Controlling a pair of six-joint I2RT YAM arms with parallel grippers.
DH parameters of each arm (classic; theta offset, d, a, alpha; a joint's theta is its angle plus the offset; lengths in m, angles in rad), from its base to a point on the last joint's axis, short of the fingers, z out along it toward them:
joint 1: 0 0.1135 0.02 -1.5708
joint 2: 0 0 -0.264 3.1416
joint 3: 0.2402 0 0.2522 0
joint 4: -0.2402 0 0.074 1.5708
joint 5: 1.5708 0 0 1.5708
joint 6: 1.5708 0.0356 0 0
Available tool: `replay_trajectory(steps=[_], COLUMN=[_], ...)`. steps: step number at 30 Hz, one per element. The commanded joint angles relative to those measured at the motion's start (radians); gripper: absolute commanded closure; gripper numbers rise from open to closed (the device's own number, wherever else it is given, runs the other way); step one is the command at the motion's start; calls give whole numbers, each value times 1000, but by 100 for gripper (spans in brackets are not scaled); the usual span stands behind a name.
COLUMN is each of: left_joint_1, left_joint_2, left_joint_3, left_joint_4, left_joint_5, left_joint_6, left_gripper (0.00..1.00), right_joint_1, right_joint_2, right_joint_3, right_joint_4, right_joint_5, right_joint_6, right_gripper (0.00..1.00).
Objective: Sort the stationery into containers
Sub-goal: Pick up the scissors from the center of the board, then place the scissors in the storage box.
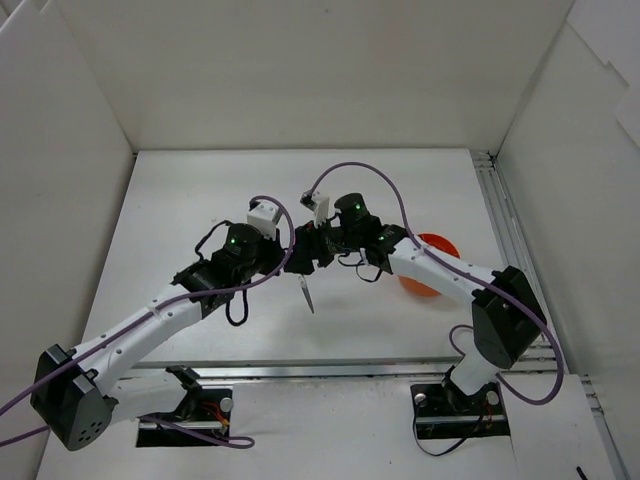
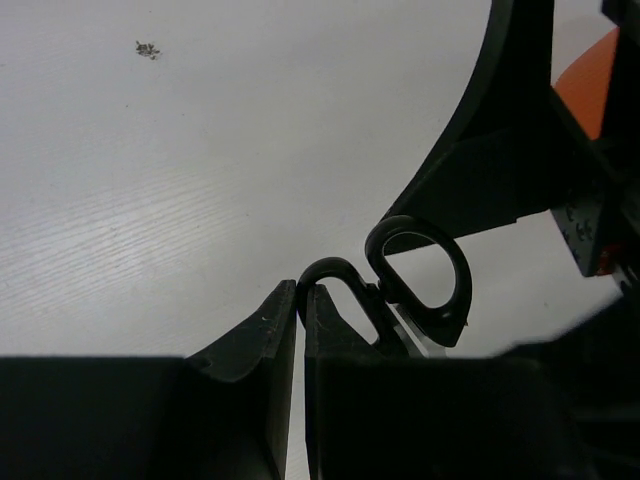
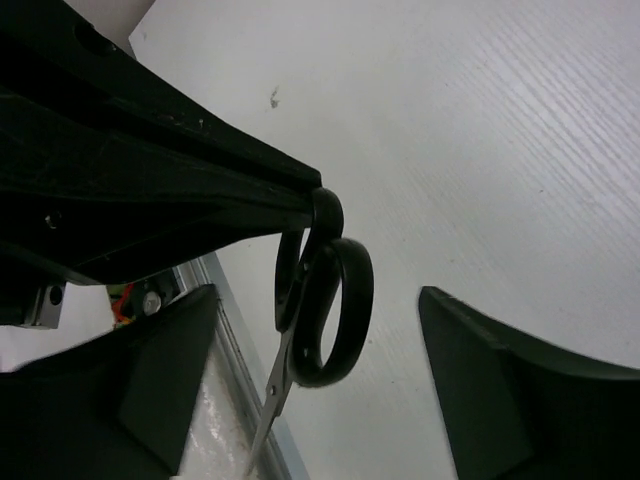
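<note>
Closest up, the right gripper (image 3: 318, 300) stands wide, one finger on either side of the scissors (image 3: 358, 290) at the centre of its view. The left gripper (image 2: 300, 300) pinches one handle loop by its rim, blades hanging down. So thin a pinch could let them swing or drop if the right closes off-centre. Both arms reach inward, wrists meeting mid-frame overhead. The orange pot (image 1: 420, 284) sits right of centre, partly under the right forearm.

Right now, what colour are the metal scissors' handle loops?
Black; the handle loops show best in the right wrist view.
</note>
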Motion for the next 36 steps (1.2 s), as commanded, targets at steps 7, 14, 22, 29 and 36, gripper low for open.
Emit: replay_trajectory(steps=[7, 14, 22, 29, 36], left_joint_1=[-39, -57, -57, -57, -57], left_joint_2=[-33, -42, -196, -385, -399], left_joint_3=[19, 37, 23, -55, -118], left_joint_4=[119, 98, 42, -33, -71], left_joint_5=[35, 35, 86, -32, -89], left_joint_6=[35, 35, 35, -14, -76], left_gripper=[100, 62, 0, 0, 0], right_joint_1=[6, 6, -149, -284, -363], right_joint_2=[27, -31, -183, -460, -692], right_joint_3=[64, 41, -31, -132, -350], right_joint_4=[137, 139, 55, 36, 241], right_joint_5=[-108, -74, 120, 435, 797], right_joint_6=[82, 73, 18, -138, -219], right_gripper=[84, 100, 100, 100, 100])
